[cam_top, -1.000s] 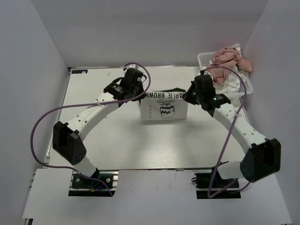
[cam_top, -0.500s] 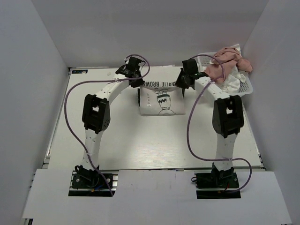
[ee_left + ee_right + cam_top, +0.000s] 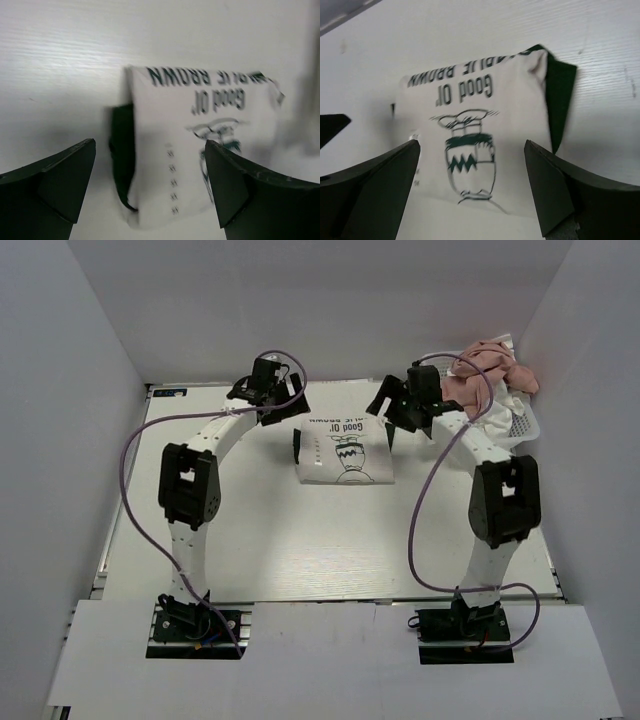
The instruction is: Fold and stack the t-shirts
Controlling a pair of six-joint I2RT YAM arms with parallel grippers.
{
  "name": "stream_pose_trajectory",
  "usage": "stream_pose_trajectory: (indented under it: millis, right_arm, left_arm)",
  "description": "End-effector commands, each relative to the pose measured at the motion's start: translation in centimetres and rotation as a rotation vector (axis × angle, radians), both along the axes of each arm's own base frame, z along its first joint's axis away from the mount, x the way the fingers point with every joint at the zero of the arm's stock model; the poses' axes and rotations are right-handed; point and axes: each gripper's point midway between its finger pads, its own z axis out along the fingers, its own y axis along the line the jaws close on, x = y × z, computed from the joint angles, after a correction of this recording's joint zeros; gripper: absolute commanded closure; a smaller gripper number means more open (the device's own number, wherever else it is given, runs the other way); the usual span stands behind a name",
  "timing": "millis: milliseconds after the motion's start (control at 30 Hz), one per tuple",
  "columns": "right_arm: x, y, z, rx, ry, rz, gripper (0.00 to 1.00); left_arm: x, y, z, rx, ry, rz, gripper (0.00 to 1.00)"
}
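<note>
Printed white tee w/ dk green sleeves, folded to flat rectangle, print up, on table far-centre, pink tee & plain white tee crumpled in basket, far-right corner.

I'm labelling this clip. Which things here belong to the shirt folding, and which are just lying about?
Part of the job:
folded printed t-shirt
pink shirt
white shirt beneath it

Just there:
basket
table

The left arm and the right arm are extended to the far side, wrists turned inward. The left gripper and the right gripper are held wide apart, with nothing gripped.
</note>
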Motion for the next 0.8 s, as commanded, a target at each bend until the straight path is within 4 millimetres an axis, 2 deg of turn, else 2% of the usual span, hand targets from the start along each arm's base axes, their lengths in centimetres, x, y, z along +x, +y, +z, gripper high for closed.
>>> stream_pose_trajectory:
  millis: [0, 33, 100, 133, 167, 200, 233, 300, 333, 400, 533, 567, 600, 633, 667, 700, 733, 767]
  right_arm:
    - [-1.8, 2.4, 3.9, 0.109, -0.138, 0.112, 0.10]
    - [-2.5, 2.8, 4.4, 0.132, -0.144, 0.136, 0.10]
    - [-3.4, 2.9, 2.8, 0.165, -0.103, 0.132, 0.10]
    - [-4.3, 3.0, 1.1, 0.170, -0.068, 0.142, 0.10]
    - [-8.0, 2.2, -2.7, 0.136, 0.139, 0.130, 0.10]
    - [-4.4, 3.2, 0.3, 0.197, -0.063, 0.138, 0.10]
    - [-5.0, 3.2, -1.7, 0.218, -0.023, 0.141, 0.10]
    - [-5.5, 3.0, -3.7, 0.227, 0.035, 0.130, 0.10]
    - [-6.1, 2.7, -5.6, 0.216, 0.088, 0.125, 0.10]
    - [-7.0, 2.4, -7.8, 0.205, 0.142, 0.120, 0.10]
    - [-9.1, 1.6, -11.8, 0.220, 0.244, 0.088, 0.10]
    - [-9.7, 1.3, -12.8, 0.218, 0.264, 0.077, 0.10]
    - [-9.9, 1.1, -13.0, 0.222, 0.269, 0.074, 0.10]
    - [-10.3, 1.5, -12.6, 0.237, 0.263, 0.111, 0.10]
    - [-10.2, 1.5, -12.5, 0.237, 0.255, 0.124, 0.10]
    - [-10.2, 1.8, -11.8, 0.226, 0.228, 0.153, 0.10]
    - [-9.9, 1.9, -10.4, 0.219, 0.180, 0.166, 0.10]
    - [-9.7, 1.9, -8.6, 0.218, 0.125, 0.186, 0.10]
  left_arm:
    - [-3.3, -4.8, 6.6, -0.179, -0.121, -0.202, 0.00]
    - [-4.7, -6.3, 5.6, -0.229, -0.101, -0.279, 0.00]
    - [-5.9, -7.5, 4.5, -0.281, -0.067, -0.318, 0.00]
    - [-7.5, -8.6, 3.3, -0.313, -0.026, -0.375, 0.00]
    - [-7.5, -9.0, 3.3, -0.332, -0.047, -0.397, 0.00]
    - [-8.0, -9.5, 2.2, -0.337, -0.024, -0.400, 0.00]
    - [-8.9, -9.8, 0.9, -0.332, 0.002, -0.407, 0.00]
    - [-9.2, -9.4, -1.6, -0.313, 0.049, -0.389, 0.00]
    - [-9.8, -9.0, -2.6, -0.298, 0.087, -0.376, 0.00]
    - [-11.1, -7.5, -6.2, -0.237, 0.169, -0.320, 0.00]
    - [-12.9, -4.6, -10.0, -0.172, 0.259, -0.258, 0.00]
    - [-12.6, -3.8, -10.4, -0.134, 0.259, -0.224, 0.00]
    - [-12.9, -3.4, -10.3, -0.114, 0.266, -0.221, 0.00]
    - [-12.4, -3.3, -9.4, -0.100, 0.244, -0.225, 0.00]
    - [-12.6, -3.6, -9.4, -0.087, 0.240, -0.227, 0.00]
    - [-11.9, -3.7, -7.9, -0.081, 0.214, -0.229, 0.00]
    - [-11.8, -4.0, -7.1, -0.061, 0.188, -0.250, 0.00]
    - [-10.9, -4.4, -5.3, -0.066, 0.148, -0.260, 0.00]
